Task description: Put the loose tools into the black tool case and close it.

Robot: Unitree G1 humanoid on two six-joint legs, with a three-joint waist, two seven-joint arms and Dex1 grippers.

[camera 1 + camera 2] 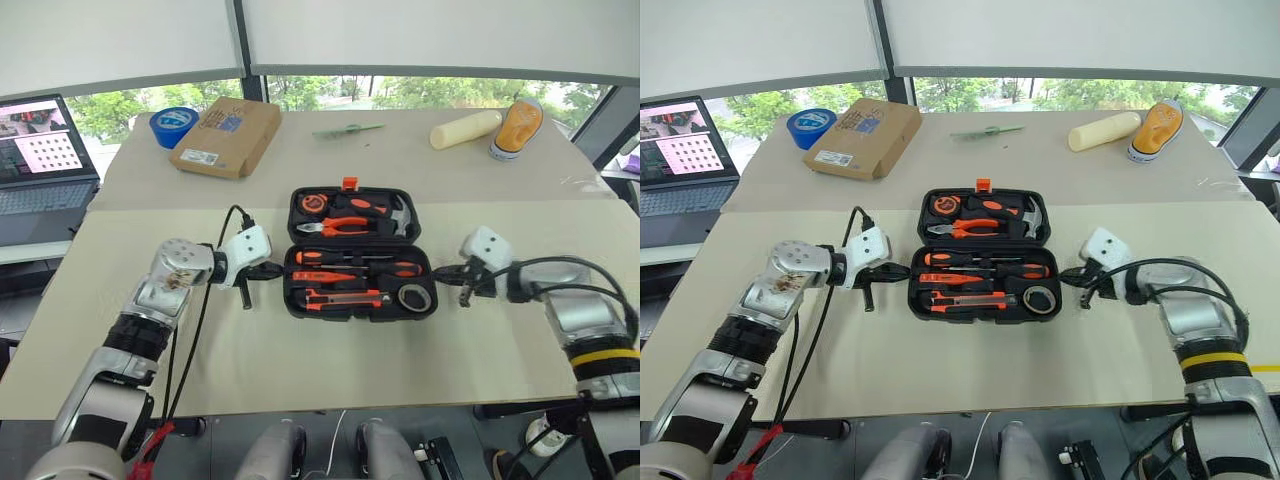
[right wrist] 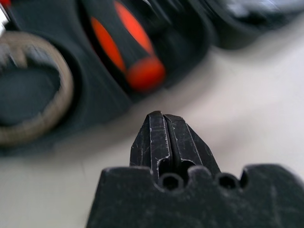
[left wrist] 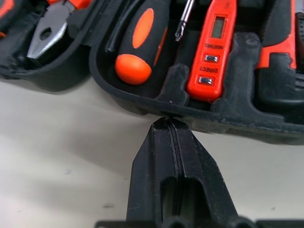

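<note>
Black tool case point(image 1: 360, 252) lies open mid-table, screwdrivers point(image 1: 355, 264), utility knife point(image 1: 342, 297) and small tape roll point(image 1: 414, 296) in the near half. Left gripper point(image 3: 167, 124) fingers pressed together, tips at the case's left rim. Right gripper point(image 2: 162, 117) fingers together, just off the right rim; case contents blurred there.

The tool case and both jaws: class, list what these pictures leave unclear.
- Right wrist view: the tape roll and the black tool case are blurred.
- Left wrist view: the pliers are cut off by the edge.
- Head views: contact between the shut left gripper or right gripper and the case is too small to judge.
</note>
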